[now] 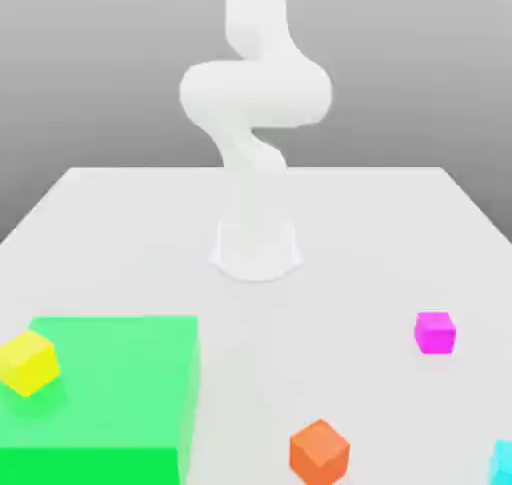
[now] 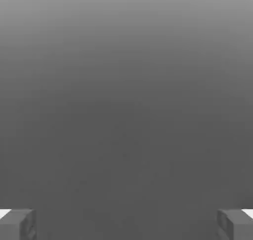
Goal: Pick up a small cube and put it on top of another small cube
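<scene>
The magenta cube (image 1: pixel 435 332) sits on the white table (image 1: pixel 120 213) toward the exterior view's right, well apart from the arm's base (image 1: pixel 256 248) and nearer the camera, so the coming move is judged a long reach out to that side. The cyan cube lies nearest it (a likely stacking target). In the hand view the gripper (image 2: pixel 126 224) shows 2 fingertips (image 2: pixel 17 224) spread wide, holding nothing.

The arm (image 1: pixel 255 103) rises at centre frame from the table (image 1: pixel 120 213). Lower left lies a big flat block (image 1: pixel 120 403), one cube (image 1: pixel 28 362) on its left edge. Another cube (image 1: pixel 319 451) sits bottom centre-right, the small cube (image 1: pixel 435 332) at right, a fourth (image 1: pixel 503 461) in the bottom-right corner.
</scene>
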Controlling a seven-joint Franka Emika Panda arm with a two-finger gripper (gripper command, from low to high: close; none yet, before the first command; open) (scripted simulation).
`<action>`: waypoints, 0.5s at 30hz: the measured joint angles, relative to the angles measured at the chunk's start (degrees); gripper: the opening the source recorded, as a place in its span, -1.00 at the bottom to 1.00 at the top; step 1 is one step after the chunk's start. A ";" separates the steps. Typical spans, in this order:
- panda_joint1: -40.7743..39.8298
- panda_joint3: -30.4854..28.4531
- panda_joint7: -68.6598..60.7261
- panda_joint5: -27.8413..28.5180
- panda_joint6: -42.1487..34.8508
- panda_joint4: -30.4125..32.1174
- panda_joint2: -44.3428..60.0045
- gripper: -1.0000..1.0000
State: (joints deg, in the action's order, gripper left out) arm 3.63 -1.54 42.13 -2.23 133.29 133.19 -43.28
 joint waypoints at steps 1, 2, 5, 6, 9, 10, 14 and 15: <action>1.53 -0.60 -1.61 -0.98 0.64 0.60 1.12 0.00; 2.94 -1.11 -3.18 -1.94 1.22 1.17 2.22 0.00; 7.12 -2.50 -7.66 -4.65 2.95 2.84 5.45 0.00; 8.50 -2.90 -9.11 -5.52 3.50 3.39 6.53 0.00; 12.44 -3.85 -13.47 -8.12 5.12 5.01 9.81 0.00; 13.69 -4.07 -14.93 -8.99 5.64 5.55 10.92 0.00; 18.56 -4.66 -20.58 -12.25 7.74 7.68 15.36 0.00; 19.73 -4.72 -21.97 -13.03 8.25 8.21 16.47 0.00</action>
State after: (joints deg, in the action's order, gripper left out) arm 23.36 -6.26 20.16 -15.26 141.54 141.40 -26.80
